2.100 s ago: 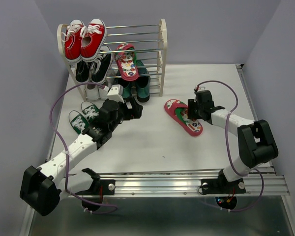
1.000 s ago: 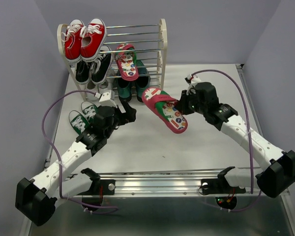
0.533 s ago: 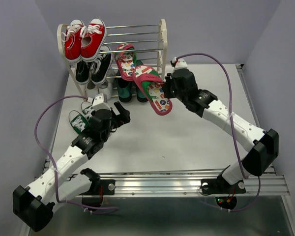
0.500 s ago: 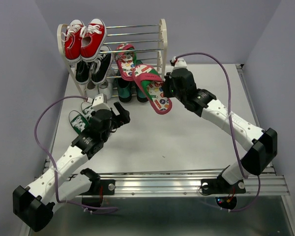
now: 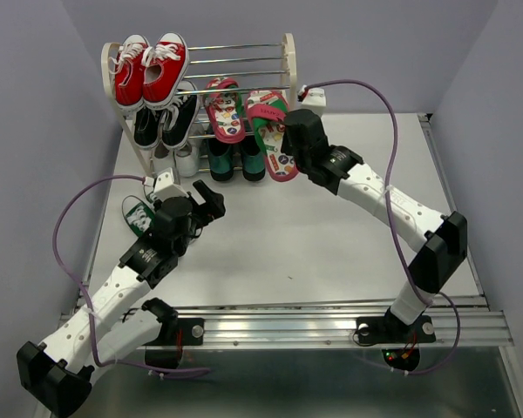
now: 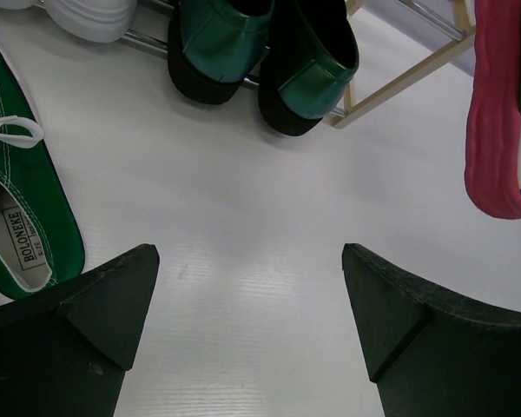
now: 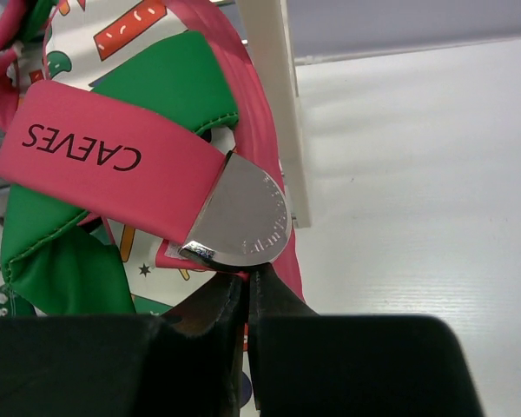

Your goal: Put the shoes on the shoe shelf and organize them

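The shoe shelf (image 5: 288, 83) stands at the back left. My right gripper (image 5: 289, 141) (image 7: 247, 280) is shut on the strap of a pink-red flip-flop (image 5: 270, 131) (image 7: 113, 165), holding it against the shelf's right half beside its white post (image 7: 273, 104). The matching flip-flop (image 5: 225, 109) lies on a middle tier next to it. Dark green loafers (image 5: 231, 158) (image 6: 260, 52) stand at the bottom of the shelf. Green sneakers (image 5: 138, 215) (image 6: 17, 200) lie on the table at left, partly hidden by my left arm. My left gripper (image 5: 211, 202) (image 6: 247, 261) hangs open over bare table.
Red sneakers (image 5: 150, 70) sit on the top tier, black sneakers (image 5: 166, 117) below them, and white shoe toes (image 5: 181, 161) at the shelf's bottom left. Purple walls close in left, right and behind. A metal rail (image 5: 331, 322) runs along the near edge.
My right arm lifted the flip-flop off the table and carried it left and back to the shelf. My left arm drew back toward the near left, still open.
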